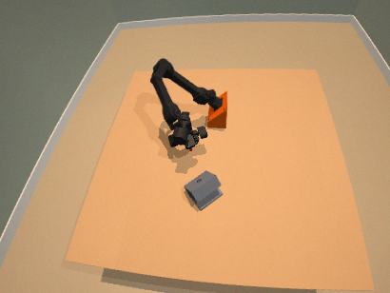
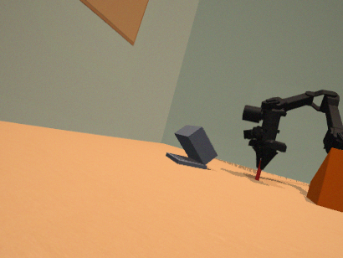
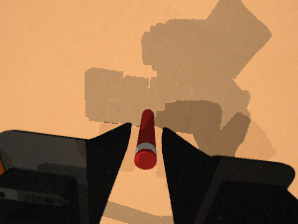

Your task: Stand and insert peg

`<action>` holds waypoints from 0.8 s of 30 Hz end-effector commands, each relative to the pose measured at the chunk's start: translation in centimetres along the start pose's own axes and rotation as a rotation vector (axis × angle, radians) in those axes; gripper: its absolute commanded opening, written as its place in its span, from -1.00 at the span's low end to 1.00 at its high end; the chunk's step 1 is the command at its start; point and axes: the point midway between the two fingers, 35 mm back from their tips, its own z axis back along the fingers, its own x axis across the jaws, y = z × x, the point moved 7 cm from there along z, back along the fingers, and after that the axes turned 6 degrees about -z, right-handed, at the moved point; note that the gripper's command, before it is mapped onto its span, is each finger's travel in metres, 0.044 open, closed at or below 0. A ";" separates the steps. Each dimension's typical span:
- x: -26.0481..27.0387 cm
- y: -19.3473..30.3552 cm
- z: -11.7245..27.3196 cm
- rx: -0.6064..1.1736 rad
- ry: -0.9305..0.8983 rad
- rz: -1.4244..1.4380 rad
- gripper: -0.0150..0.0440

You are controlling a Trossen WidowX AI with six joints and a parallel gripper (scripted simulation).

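Observation:
The red peg (image 1: 190, 149) (image 2: 258, 173) (image 3: 145, 160) stands upright on the table, its white-banded end up and its plain end down. My gripper (image 1: 192, 145) (image 2: 260, 166) (image 3: 146, 129) points down over it, with the fingers partly closed, one on each side of the peg's upper part. In the wrist view a narrow gap shows between the peg and each finger, so the gripper is still open around it. The grey sloped panel (image 1: 204, 191) (image 2: 202, 144) stands apart from the peg; its hole (image 1: 199, 181) shows as a dark spot in the top view.
An orange wedge-shaped block (image 1: 217, 120) (image 2: 328, 182) stands at the arm's base. The grey panel has a flat foot (image 2: 184, 161) on the table. The arm's shadow falls on the table around the peg.

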 end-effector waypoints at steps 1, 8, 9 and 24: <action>0.0 0.0 0.0 0.000 -0.001 -0.002 -0.42; 0.0 0.0 0.0 0.000 -0.001 -0.002 -0.49; 0.0 0.0 0.1 0.000 -0.001 -0.002 -0.49; 0.2 -0.4 5.3 0.000 -0.006 0.004 -0.49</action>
